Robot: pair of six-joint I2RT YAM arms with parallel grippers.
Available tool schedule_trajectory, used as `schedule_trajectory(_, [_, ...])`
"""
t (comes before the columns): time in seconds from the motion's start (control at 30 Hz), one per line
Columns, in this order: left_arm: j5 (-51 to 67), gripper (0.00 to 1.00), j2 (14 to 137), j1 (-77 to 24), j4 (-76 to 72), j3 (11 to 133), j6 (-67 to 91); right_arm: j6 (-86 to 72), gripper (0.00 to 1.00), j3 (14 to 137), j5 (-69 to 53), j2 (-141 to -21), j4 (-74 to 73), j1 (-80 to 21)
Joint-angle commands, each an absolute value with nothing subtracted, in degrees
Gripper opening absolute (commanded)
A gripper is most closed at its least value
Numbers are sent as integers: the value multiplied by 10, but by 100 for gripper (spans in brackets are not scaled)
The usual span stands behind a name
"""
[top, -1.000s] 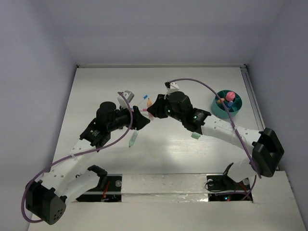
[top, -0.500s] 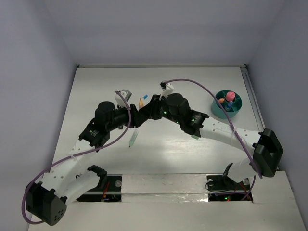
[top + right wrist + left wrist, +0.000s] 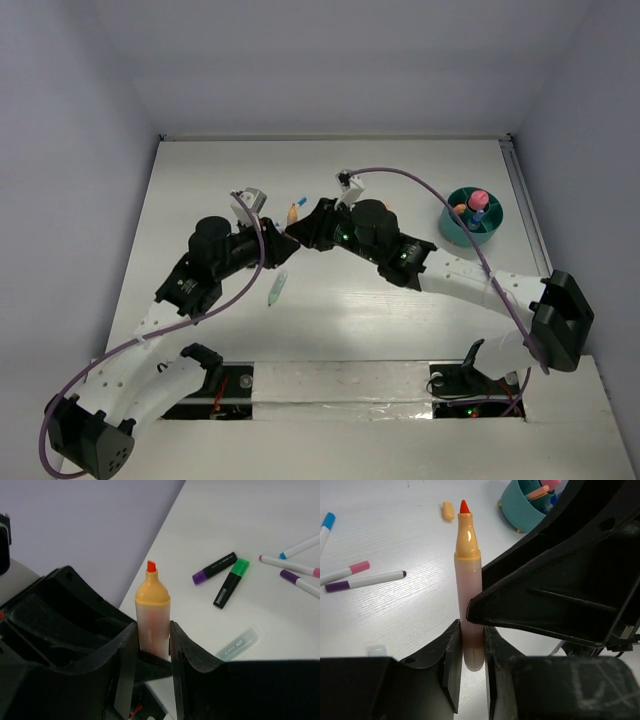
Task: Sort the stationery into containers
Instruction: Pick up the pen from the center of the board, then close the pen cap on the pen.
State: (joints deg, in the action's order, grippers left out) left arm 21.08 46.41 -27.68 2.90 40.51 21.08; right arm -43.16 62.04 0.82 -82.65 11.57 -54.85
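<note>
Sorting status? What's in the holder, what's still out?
Done: a few pieces, including a pink-topped piece, stand in the teal holder.
In hand: the left gripper and the right gripper both clamp the uncapped orange highlighter, likely a handover.
Left: the pale green pen, green highlighter, purple-capped black marker and thin white markers lie loose. Early days.

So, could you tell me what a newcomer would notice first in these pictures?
Both arms meet over the middle of the table, the left gripper and the right gripper clamped on the same uncapped orange highlighter. At the far right stands the teal holder with a few pieces inside, and a pale green pen lies loose nearer the arm bases.
</note>
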Motion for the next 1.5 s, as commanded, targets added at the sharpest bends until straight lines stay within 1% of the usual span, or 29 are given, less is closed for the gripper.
schedule_trajectory(0.0, [197,0,455,-272,-4,422,192,-412,38,605,48,-776,91,-561])
schedule_trajectory(0.03, [198,0,454,-272,-4,423,188,-404,44,604,61,-755,68,-561])
schedule_trajectory(0.07, [199,0,455,-272,-3,424,185,-398,56,602,73,-742,57,-561])
schedule_trajectory(0.1, [200,0,455,-272,-1,426,182,-389,60,597,84,-730,46,-542])
schedule_trajectory(0.23, [198,0,454,-265,13,434,169,-371,61,562,85,-672,12,-478])
schedule_trajectory(0.3, [197,0,449,-260,18,436,161,-353,59,546,70,-656,2,-426])
schedule_trajectory(0.33, [198,0,448,-260,18,437,158,-348,58,541,69,-659,-26,-405])
schedule_trajectory(0.37, [198,0,446,-255,20,437,154,-341,52,543,66,-668,-39,-384])
schedule_trajectory(0.43, [198,0,444,-250,25,438,151,-307,51,555,68,-713,-65,-333])
schedule_trajectory(0.5, [198,0,440,-244,28,435,148,-260,53,583,96,-757,-93,-308])
schedule_trajectory(0.53, [197,0,439,-243,29,434,148,-248,56,598,114,-810,-108,-299])
schedule_trajectory(0.57, [196,0,438,-243,30,433,148,-237,59,630,126,-837,-133,-284])
schedule_trajectory(0.6, [193,0,437,-243,32,432,148,-221,66,644,152,-863,-142,-279])
schedule_trajectory(0.67, [193,0,438,-238,33,432,148,-213,73,664,167,-922,-150,-259])
schedule_trajectory(0.8, [195,0,438,-238,35,432,149,-214,80,706,129,-986,-139,-230])
schedule_trajectory(1.0, [196,0,436,-238,36,432,149,-199,80,776,112,-1094,-148,-223])
schedule_trajectory(1.13, [197,0,435,-238,37,432,149,-185,80,810,91,-1130,-137,-223])
schedule_trajectory(1.3, [199,0,434,-233,37,432,149,-178,81,883,94,-1179,-173,-218])
schedule_trajectory(1.37, [199,0,434,-233,37,432,149,-176,81,892,91,-1194,-176,-218])
schedule_trajectory(1.47, [201,0,433,-233,37,432,149,-176,77,904,67,-1208,-178,-218])
